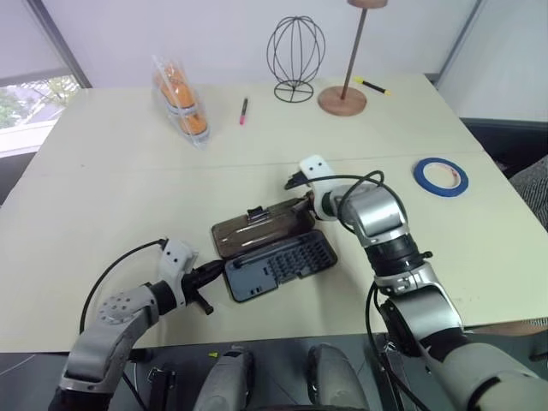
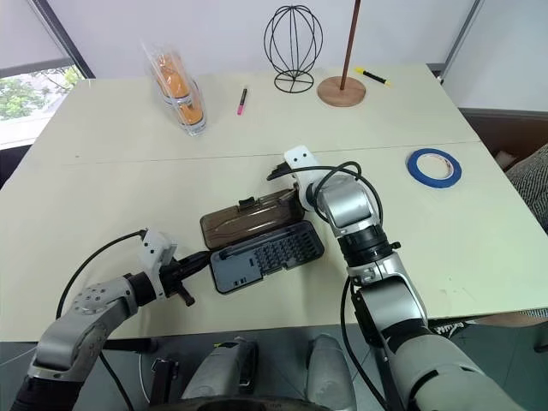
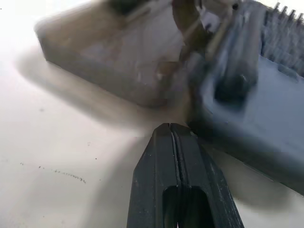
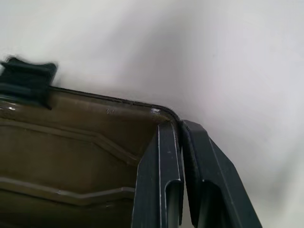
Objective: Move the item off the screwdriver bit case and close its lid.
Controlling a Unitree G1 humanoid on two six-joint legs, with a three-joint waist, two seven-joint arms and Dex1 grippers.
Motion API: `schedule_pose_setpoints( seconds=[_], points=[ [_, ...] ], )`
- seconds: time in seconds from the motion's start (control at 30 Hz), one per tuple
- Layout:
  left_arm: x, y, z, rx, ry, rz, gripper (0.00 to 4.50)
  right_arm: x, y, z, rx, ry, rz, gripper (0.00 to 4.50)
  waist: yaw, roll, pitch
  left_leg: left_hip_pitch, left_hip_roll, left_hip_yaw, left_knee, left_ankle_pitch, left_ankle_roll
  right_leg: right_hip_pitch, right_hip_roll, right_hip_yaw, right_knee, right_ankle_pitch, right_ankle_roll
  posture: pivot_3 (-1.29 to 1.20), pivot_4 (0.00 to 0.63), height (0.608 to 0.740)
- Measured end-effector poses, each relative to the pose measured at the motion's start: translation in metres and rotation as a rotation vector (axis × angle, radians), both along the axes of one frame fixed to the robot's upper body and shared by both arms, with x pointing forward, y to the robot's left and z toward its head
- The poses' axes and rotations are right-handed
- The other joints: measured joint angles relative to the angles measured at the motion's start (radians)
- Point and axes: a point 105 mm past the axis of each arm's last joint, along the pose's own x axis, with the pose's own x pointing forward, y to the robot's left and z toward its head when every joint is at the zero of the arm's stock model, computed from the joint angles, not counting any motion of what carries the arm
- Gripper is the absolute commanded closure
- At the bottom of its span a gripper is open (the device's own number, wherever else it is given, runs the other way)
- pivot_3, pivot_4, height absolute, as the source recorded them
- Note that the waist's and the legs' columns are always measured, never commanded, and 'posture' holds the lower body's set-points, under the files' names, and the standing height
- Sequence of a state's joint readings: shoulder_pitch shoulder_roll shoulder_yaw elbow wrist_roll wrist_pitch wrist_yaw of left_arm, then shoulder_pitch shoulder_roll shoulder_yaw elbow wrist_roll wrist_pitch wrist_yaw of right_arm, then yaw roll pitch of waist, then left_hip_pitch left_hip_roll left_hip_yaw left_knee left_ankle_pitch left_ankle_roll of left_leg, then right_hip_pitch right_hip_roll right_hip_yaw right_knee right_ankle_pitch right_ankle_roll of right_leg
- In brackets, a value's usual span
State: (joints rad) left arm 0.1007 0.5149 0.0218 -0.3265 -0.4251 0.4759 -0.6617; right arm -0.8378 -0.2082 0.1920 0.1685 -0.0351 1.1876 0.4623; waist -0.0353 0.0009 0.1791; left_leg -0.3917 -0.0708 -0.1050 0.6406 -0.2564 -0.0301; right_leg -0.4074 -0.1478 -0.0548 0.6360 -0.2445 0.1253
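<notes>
Right claw [image 4: 182, 142] at lid [image 4: 71, 156] edge

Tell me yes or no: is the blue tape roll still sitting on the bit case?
No, the tape roll lies on the table, well apart from the open case.

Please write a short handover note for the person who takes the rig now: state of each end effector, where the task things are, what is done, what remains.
Left end effector: shut, holding nothing, at the near left corner of the bit case.
Right end effector: shut on the far right corner of the lid.
Blue tape: flat on the table, far right, off the case.
Case: open near the table's front edge, lid folded back flat behind the tray.
Done: tape removed.
Left: swing the lid over the tray and press it closed.
</notes>
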Motion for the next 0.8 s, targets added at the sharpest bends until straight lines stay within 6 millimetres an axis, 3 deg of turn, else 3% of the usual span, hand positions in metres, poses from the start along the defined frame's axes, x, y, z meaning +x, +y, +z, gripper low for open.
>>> schedule_pose_setpoints(
  seconds=[0.6, 0.8],
  points=[
    [0.003, 0.005, 0.005, 0.032, 0.009, -0.009, 4.50, -0.024, -0.022, 0.003, -0.112, 0.005, -0.258, 4.45, 0.021, 0.000, 0.000, 0.000, 0.000, 0.000, -0.005, 0.000, 0.000, -0.002, 0.000, 0.000, -0.003, 0.000, 0.000, 0.00, 0.150, 0.740],
    [0.022, 0.026, 0.043, 0.050, -0.080, 0.023, 4.50, -0.032, -0.034, 0.006, -0.110, 0.024, -0.322, 4.45, 0.020, 0.000, 0.000, -0.001, 0.000, 0.000, -0.007, 0.000, 0.000, -0.002, 0.000, 0.000, -0.004, 0.000, 0.000, 0.00, 0.150, 0.740]
  ],
)
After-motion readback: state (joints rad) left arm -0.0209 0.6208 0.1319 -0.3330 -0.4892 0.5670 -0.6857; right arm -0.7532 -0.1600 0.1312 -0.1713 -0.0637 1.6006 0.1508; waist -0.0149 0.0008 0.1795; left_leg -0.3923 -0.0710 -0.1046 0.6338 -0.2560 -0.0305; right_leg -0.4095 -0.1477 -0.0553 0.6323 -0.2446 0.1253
